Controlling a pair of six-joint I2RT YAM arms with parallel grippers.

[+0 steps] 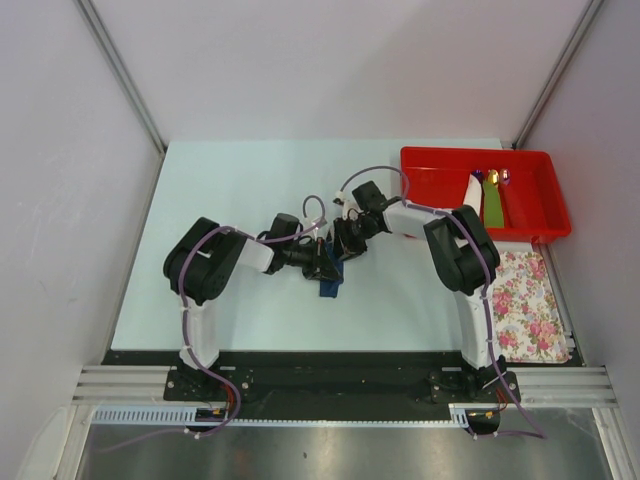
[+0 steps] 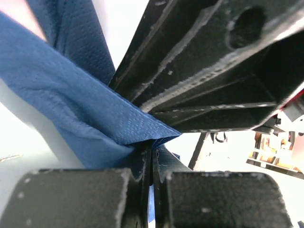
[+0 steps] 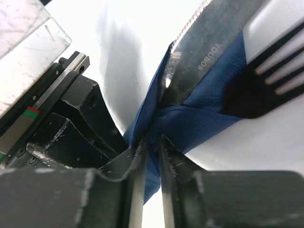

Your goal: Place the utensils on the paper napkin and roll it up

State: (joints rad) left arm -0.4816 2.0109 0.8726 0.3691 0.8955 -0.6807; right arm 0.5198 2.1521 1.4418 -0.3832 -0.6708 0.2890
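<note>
The dark blue paper napkin lies bunched at the middle of the table, between both grippers. My left gripper is shut on a fold of the napkin, which runs into its jaws. The right gripper reaches in from the other side. Its jaws stand only a narrow slit apart, opening around a gathered corner of the napkin. A dark grey knife blade lies wrapped in the blue paper just beyond them. Fork tines show beside it at the right.
A red tray sits at the back right with a green piece and a few other utensils in it. A pink-flowered white cloth lies in front of it. The other arm's black body fills the upper left wrist view.
</note>
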